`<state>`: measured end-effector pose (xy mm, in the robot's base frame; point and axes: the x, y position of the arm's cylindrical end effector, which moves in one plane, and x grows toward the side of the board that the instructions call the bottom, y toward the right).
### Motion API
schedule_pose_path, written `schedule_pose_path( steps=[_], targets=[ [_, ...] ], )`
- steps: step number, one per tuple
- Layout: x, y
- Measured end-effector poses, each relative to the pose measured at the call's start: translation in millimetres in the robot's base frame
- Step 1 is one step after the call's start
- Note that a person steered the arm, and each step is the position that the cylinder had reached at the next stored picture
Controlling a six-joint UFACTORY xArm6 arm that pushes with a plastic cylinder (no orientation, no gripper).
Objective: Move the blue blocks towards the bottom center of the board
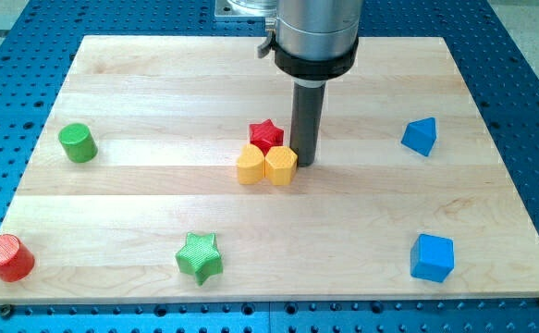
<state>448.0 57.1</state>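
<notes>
A blue triangular block [420, 136] lies at the view's right, mid-height on the wooden board [158, 74]. A blue cube [432, 257] lies at the lower right near the board's bottom edge. My tip [305, 163] stands near the board's middle, touching or just beside the right side of a yellow hexagonal block [280, 166]. Both blue blocks are well to the right of the tip and apart from it.
A red star [266, 135] and a second yellow block [250, 166] cluster with the yellow hexagon just left of the tip. A green cylinder [78, 142] is at the left, a red cylinder [7, 258] at the bottom-left corner, a green star [200, 257] at bottom centre-left.
</notes>
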Motion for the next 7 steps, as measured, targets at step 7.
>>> schedule_pose_path(
  steps=[7],
  targets=[
    [-4, 142]
  ],
)
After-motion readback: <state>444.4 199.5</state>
